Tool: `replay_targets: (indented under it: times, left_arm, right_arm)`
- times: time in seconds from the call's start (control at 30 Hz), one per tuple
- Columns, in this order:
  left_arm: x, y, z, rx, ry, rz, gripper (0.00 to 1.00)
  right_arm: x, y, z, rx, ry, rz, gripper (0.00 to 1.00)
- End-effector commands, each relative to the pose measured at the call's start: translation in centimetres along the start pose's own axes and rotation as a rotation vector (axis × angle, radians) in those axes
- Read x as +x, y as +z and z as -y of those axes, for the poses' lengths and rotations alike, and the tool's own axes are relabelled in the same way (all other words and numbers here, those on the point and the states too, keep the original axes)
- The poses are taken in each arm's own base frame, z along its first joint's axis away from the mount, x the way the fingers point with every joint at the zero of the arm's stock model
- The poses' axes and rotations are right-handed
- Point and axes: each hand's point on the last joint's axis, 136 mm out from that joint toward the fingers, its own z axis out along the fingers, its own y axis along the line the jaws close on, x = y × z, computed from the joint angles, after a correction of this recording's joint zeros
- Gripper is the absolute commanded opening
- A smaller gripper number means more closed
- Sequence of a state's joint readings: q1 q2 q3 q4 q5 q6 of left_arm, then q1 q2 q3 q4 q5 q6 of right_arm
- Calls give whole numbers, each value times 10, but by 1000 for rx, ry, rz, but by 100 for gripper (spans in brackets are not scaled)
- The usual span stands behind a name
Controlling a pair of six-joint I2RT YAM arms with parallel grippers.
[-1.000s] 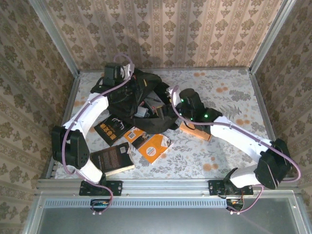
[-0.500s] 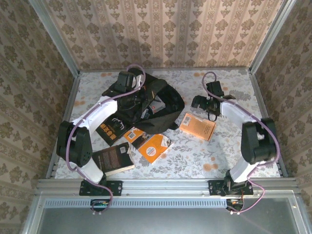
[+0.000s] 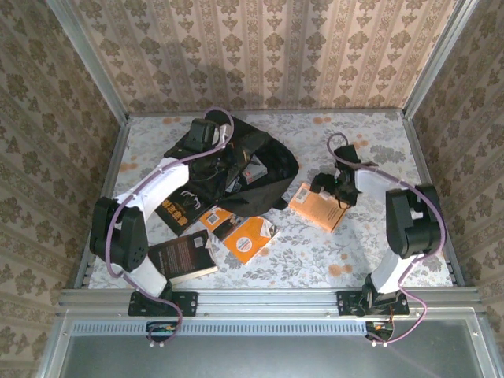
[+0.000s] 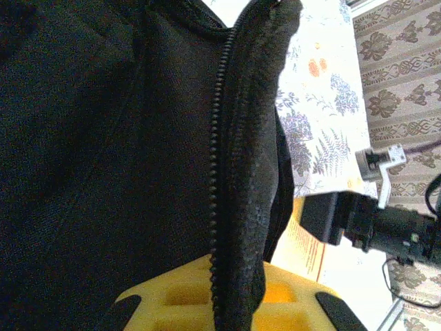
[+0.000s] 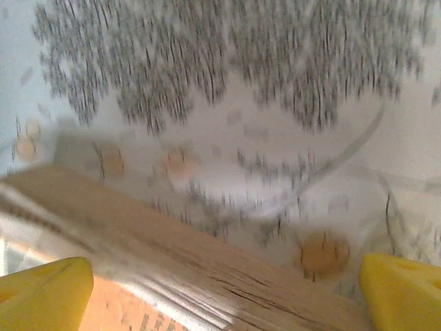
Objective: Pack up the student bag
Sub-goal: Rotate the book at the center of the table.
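Packing looks partway at best: the bag (image 3: 264, 161) lies open at the desk's (image 3: 370, 252) far left-centre, its zipper edge clamped in the left end effector (image 4: 238, 303), while the right end effector (image 3: 328, 187), jaws wide apart, hovers over an orange book (image 3: 315, 209), and other books (image 3: 250, 236) lie unpacked nearby.

Big black student bag (image 3: 264, 169) in the upper middle of the flowery table (image 3: 370, 252), left gripper (image 3: 214, 150) at its left edge, right gripper (image 3: 329, 189) over an orange book (image 3: 313, 209) on the right, second orange book (image 3: 252, 238) and two black books (image 3: 183, 256) below the bag
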State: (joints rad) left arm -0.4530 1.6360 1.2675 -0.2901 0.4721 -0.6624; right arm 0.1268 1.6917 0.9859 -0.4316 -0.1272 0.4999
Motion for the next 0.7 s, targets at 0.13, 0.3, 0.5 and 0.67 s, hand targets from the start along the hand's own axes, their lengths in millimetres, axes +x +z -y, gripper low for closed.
replay_targets:
  times: [0.13, 0.3, 0.5, 0.67]
  left_arm:
    - [-1, -11, -9, 30, -97, 12, 0]
    - [-6, -14, -16, 37, -140, 24, 0]
    - [-4, -8, -21, 54, -185, 5, 0]
    - [-4, -7, -20, 56, -186, 4, 0]
  right_arm:
    - [44, -26, -13, -193, 121, -13, 100]
    - [78, -42, -34, -307, 117, -30, 99]
    - [121, -40, -49, -348, 109, -79, 90]
    - [135, -39, -64, -394, 57, -116, 72]
